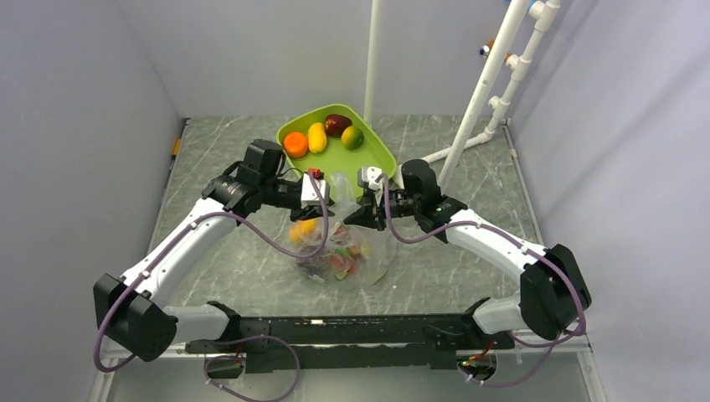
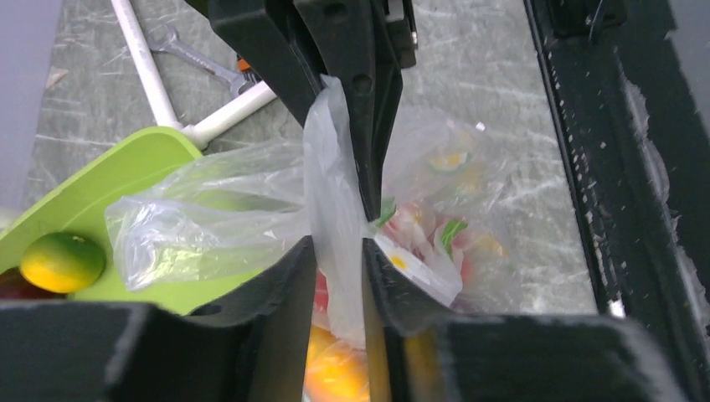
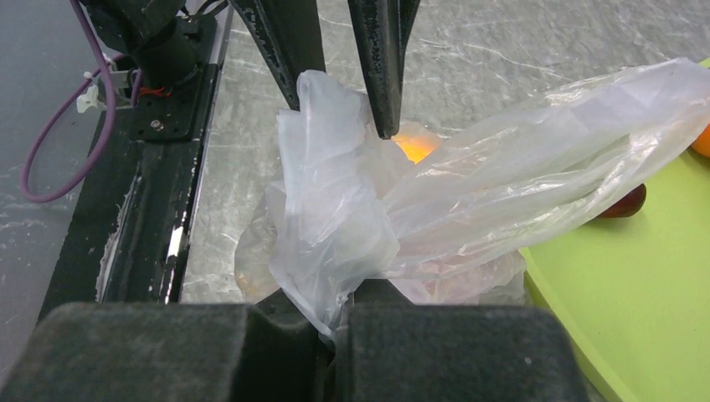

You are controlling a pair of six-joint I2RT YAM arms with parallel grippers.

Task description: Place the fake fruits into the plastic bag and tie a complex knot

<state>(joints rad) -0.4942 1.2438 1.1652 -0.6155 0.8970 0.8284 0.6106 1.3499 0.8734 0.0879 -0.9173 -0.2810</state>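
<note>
Pinching bag (image 1: pixel 356 255) mouth: left end effector (image 2: pixel 335 270) closing and right end effector (image 3: pixel 335 325) clamped on plastic; five fruits (image 1: pixel 316 136) in tray (image 1: pixel 370 156), table (image 1: pixel 477 260) far edge.

Five fruits (image 1: pixel 316 136) (on the tray (image 1: pixel 373 151)), one bag (image 1: pixel 368 253)

Bright, even light, soft shadows, sheen on the plastic bag (image 3: pixel 335 209), blurred wrist-view foregrounds

Bag (image 1: pixel 350 255) on table (image 1: pixel 243 280), before tray (image 1: pixel 381 149) (five fruits (image 1: pixel 316 137) in it).
</note>
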